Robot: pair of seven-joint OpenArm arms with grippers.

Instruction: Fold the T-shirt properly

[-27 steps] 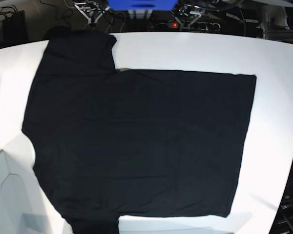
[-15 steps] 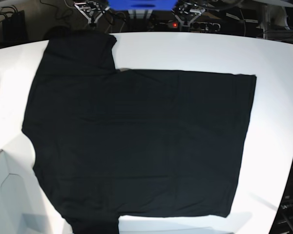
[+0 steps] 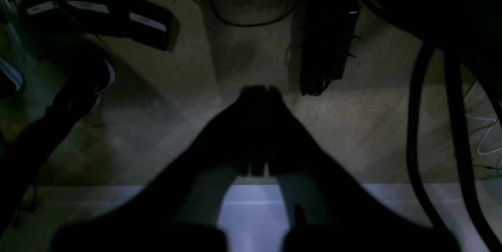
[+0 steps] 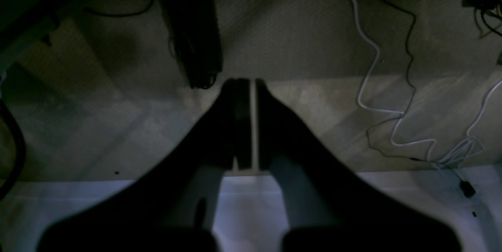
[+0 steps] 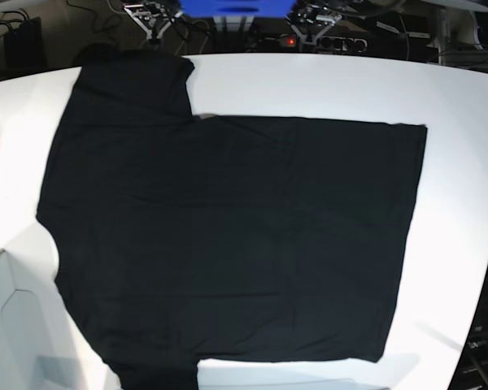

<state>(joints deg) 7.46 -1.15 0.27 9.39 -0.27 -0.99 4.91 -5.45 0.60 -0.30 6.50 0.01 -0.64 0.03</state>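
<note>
Here the T-shirt [image 5: 228, 244] lies spread flat, plain black side up, across most of the white table [image 5: 455, 162] in the base view, one sleeve reaching the upper left of the frame and another running off the lower edge. Both wrist views look down at a dim floor strewn with cables: the left gripper [image 3: 259, 89] has its jaws pressed together on nothing, and the right gripper [image 4: 246, 83] shows only a thin slit between its jaws, also empty.
</note>
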